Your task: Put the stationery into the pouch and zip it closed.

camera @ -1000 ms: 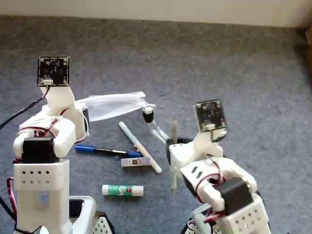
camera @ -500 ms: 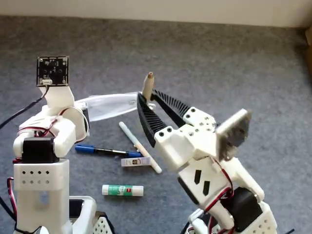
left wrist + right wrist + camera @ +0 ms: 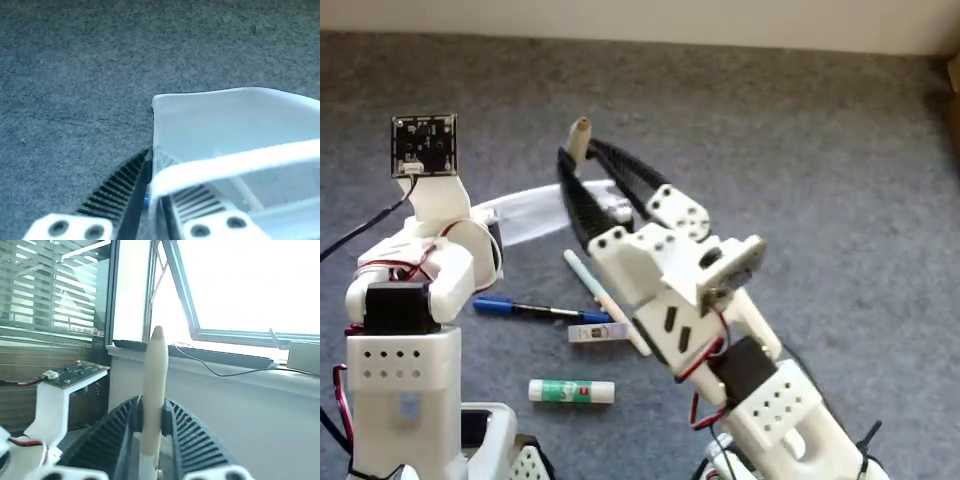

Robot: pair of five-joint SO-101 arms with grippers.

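Right arm (image 3: 720,330) has swung up and out of its tucked pose in about a second. That puts the right gripper (image 3: 578,152) over the pouch (image 3: 525,215), around 11 o'clock from the middle of the high view, with the jaws pinching a beige pen (image 3: 579,130) that points up. Left gripper (image 3: 150,162) hasn't budged and is clamped on the pouch rim. I'd guess the drop-in is next. Blue pen (image 3: 520,308), white pen (image 3: 605,300) and glue stick (image 3: 571,390) wait around 5 o'clock of the pouch.

The green label on the glue stick (image 3: 572,390) is too small to read. Print on the small white box (image 3: 597,331) is likewise illegible.
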